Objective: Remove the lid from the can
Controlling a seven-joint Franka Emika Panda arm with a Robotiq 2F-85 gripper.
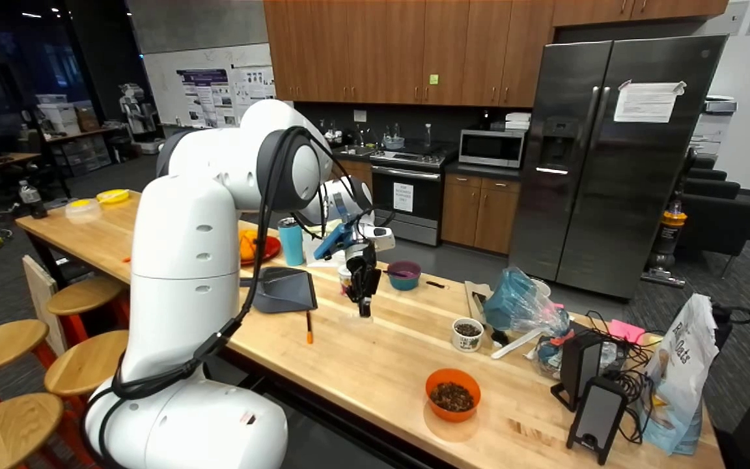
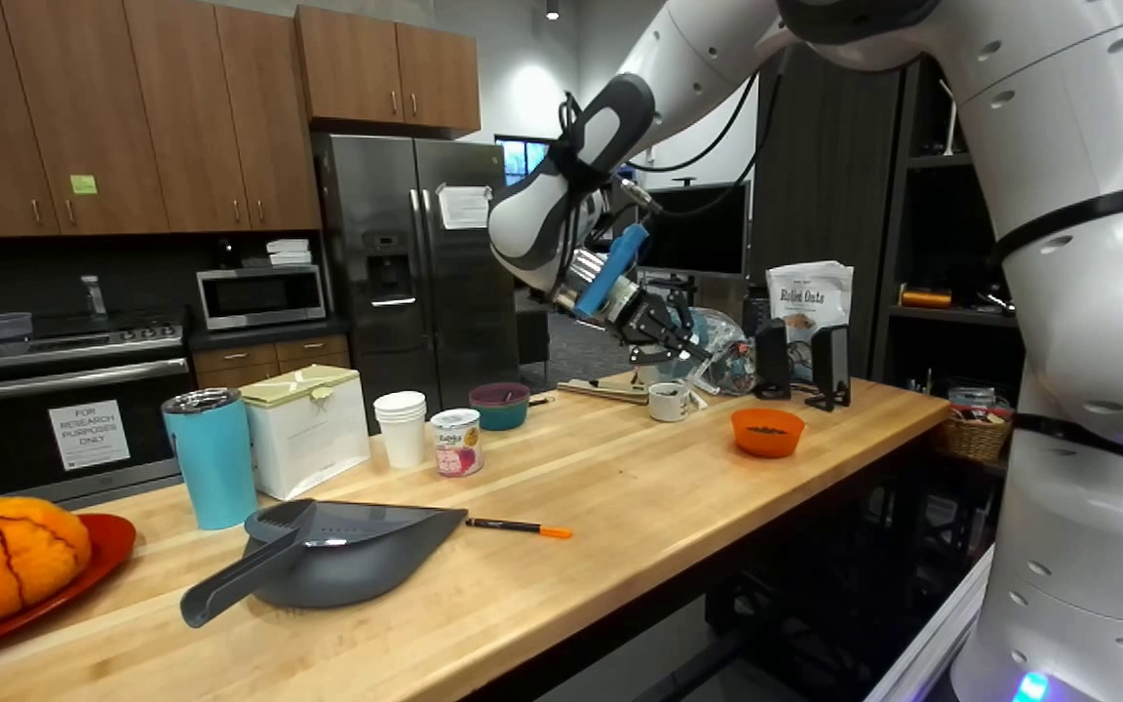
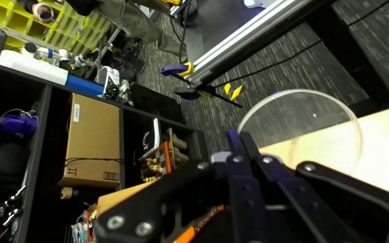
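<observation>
The can [image 2: 458, 444], white above and pink below, stands upright on the wooden table [image 2: 610, 507] beside a stack of white cups. In an exterior view the can [image 1: 344, 279] is partly hidden behind my gripper [image 1: 366, 310]. A clear round lid [image 3: 302, 118] is apart from the can, its rim running between my fingertips [image 3: 240, 135] in the wrist view. The lid shows faintly in an exterior view [image 1: 351, 320], above the table. My gripper [image 2: 704, 353] is shut on the lid's rim and holds it in the air.
An orange bowl [image 1: 452, 396] and a white tub [image 1: 467, 335], both with dark contents, stand on the table. A dustpan [image 2: 347, 561], orange-tipped pen [image 2: 522, 528], blue tumbler [image 2: 212, 458], teal bowl [image 2: 500, 409] and speakers [image 1: 599, 417] are also there.
</observation>
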